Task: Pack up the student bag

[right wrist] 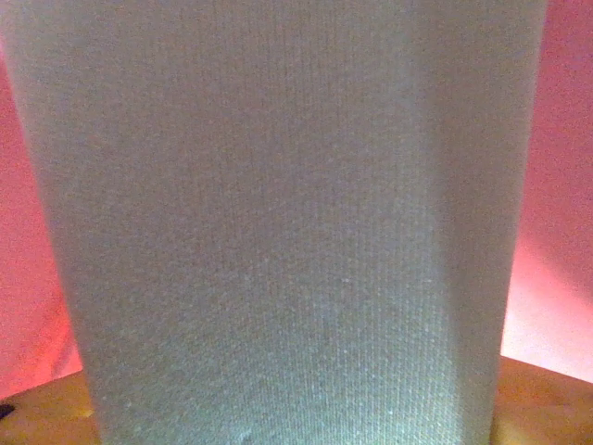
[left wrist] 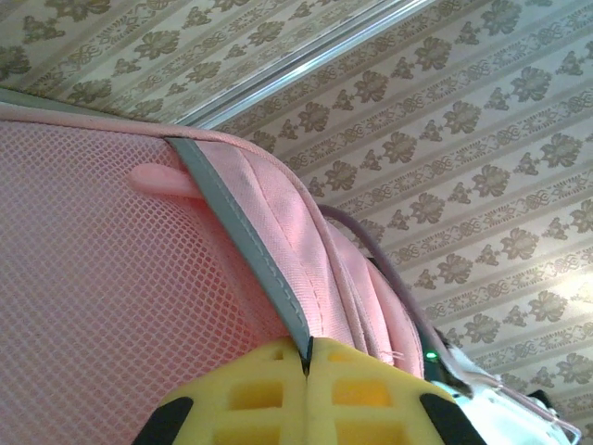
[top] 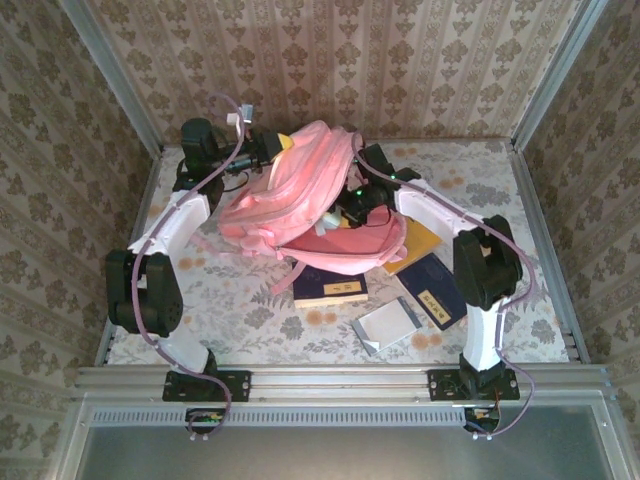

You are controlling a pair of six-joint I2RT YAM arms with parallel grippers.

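The pink student bag [top: 300,190] lies at the back middle of the table with its mouth lifted open. My left gripper [top: 285,143] is at its top rear edge. In the left wrist view the yellow fingers [left wrist: 241,394] are pressed together on the bag's grey trim strip [left wrist: 241,232], beside pink mesh [left wrist: 111,278]. My right gripper [top: 345,212] is in the bag's mouth. A grey cloth-covered item [right wrist: 287,232] stands close before the right wrist camera and the fingers show on both sides of it at the bottom corners. The pink bag lining [right wrist: 561,139] shows on both sides of it.
In front of the bag lie a dark blue book [top: 330,285], a second dark blue book [top: 435,292], an orange book [top: 418,243] and a silvery notebook [top: 388,325]. Patterned walls close the table on three sides, and a metal rail [top: 340,380] runs along the front.
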